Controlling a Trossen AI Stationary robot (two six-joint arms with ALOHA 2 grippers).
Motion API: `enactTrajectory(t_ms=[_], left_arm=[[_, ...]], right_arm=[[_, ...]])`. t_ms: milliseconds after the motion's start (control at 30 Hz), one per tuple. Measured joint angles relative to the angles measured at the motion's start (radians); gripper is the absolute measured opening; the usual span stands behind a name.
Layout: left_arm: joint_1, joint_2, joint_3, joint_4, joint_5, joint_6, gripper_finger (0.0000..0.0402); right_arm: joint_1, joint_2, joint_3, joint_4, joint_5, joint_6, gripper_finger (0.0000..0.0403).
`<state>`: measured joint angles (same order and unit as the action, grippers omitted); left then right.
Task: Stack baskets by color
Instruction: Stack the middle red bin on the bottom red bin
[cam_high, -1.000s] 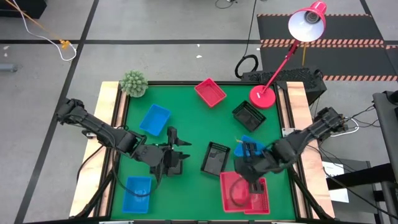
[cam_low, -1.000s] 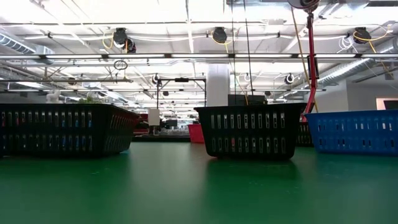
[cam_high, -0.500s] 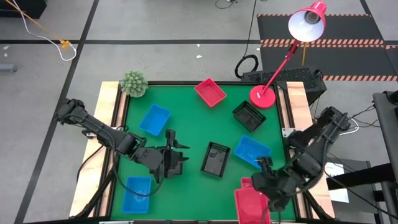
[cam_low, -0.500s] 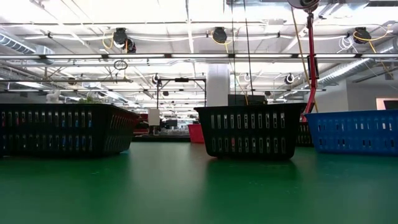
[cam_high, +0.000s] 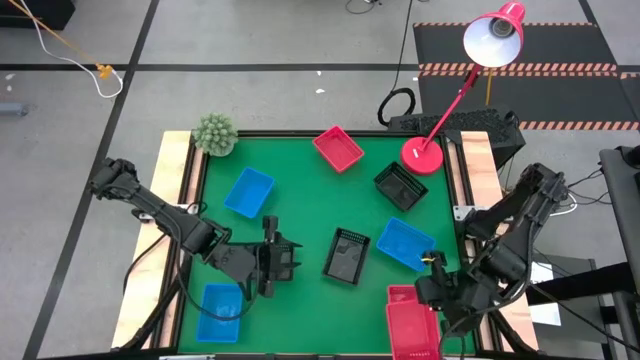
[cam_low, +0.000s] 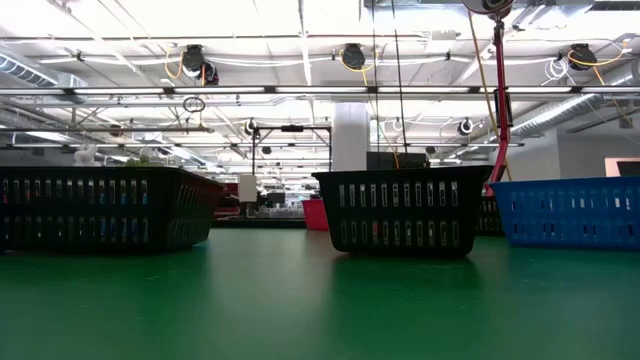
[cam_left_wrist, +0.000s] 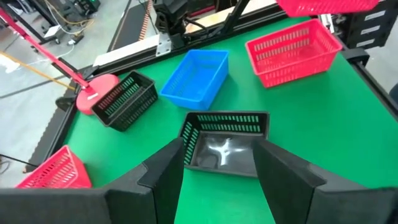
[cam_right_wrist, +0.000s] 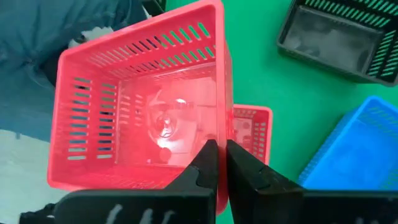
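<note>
My right gripper (cam_right_wrist: 222, 155) is shut on a red basket (cam_right_wrist: 140, 99) raised over a second red basket (cam_left_wrist: 292, 53) at the table's near right corner. My left gripper (cam_left_wrist: 219, 149) stands open with nothing between its fingers, high over a black basket (cam_high: 285, 265) near the table's left. It does not touch that basket. Two more black baskets (cam_high: 347, 255) (cam_high: 400, 185), three blue baskets (cam_high: 405, 243) (cam_high: 249, 192) (cam_high: 220, 310) and a third red basket (cam_high: 338, 148) rest flat on the green mat. My right gripper pinches one side wall of the red basket at its rim (cam_right_wrist: 222, 127), one finger inside the basket and one outside. The fingers come slanting down from above. The basket hangs lifted clear, opening up, above the other red basket (cam_right_wrist: 252, 134).
A red lamp's round base (cam_high: 422, 155) stands at the mat's far right, its shade (cam_high: 493, 38) beyond the table. A small green plant (cam_high: 214, 133) sits at the far left corner. In the low view two black baskets (cam_low: 100, 208) (cam_low: 400, 212) and a blue one (cam_low: 570, 212) stand ahead.
My right gripper has carried the red basket toward the table's near right corner, still shut on it and holding it clear of the mat. My left gripper has rolled about its own axis and shifted a little toward the near edge.
</note>
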<state>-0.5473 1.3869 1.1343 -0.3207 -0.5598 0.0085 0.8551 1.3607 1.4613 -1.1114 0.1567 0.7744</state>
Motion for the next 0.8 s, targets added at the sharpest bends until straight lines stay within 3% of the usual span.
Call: enactTrajectory(t_ms=[800], left_arm=[[0.01, 0.001, 0.0, 0.041, 0.0, 0.039, 0.0193]], right_arm=[[-0.045, -0.405, -0.645, 0.46, -0.063, 0.056, 0.0006]])
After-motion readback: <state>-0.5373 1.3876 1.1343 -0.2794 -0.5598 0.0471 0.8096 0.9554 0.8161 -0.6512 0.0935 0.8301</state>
